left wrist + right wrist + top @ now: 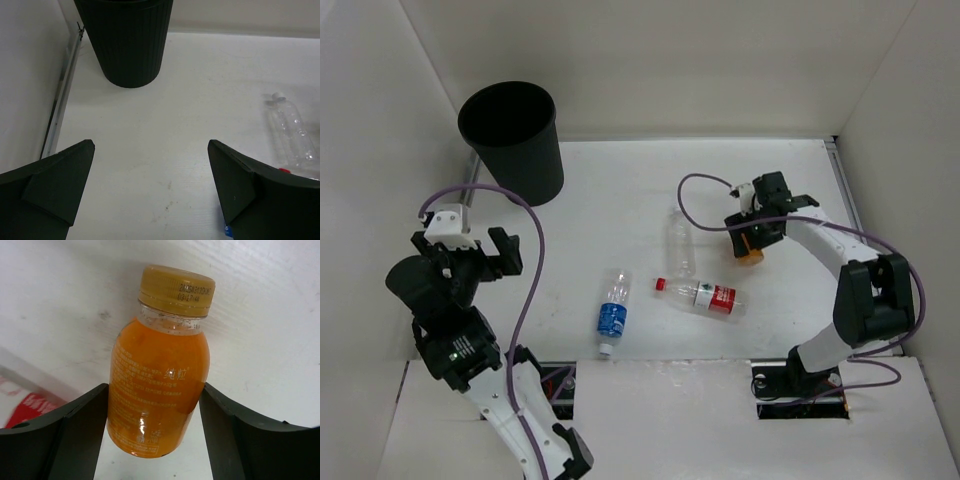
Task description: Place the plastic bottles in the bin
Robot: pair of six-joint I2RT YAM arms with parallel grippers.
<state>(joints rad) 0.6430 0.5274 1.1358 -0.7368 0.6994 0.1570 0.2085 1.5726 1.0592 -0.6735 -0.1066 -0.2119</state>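
Observation:
The squat orange bottle [160,370] with a yellow cap is just off the table, and my right gripper [154,392] is shut on it, one finger against each side of its body. In the top view this bottle [751,256] shows just below the right gripper [757,236]. A clear unlabelled bottle [680,243], a red-label bottle [705,296] and a blue-label bottle [612,313] lie mid-table. The black bin [512,140] stands at the far left. My left gripper [470,250] hangs open and empty at the left, facing the bin [129,45].
White walls enclose the table on three sides, with a metal rail [61,100] along the left edge. The clear bottle [292,130] lies to the right of the left gripper [151,150]. The red label [30,407] shows left of the right fingers.

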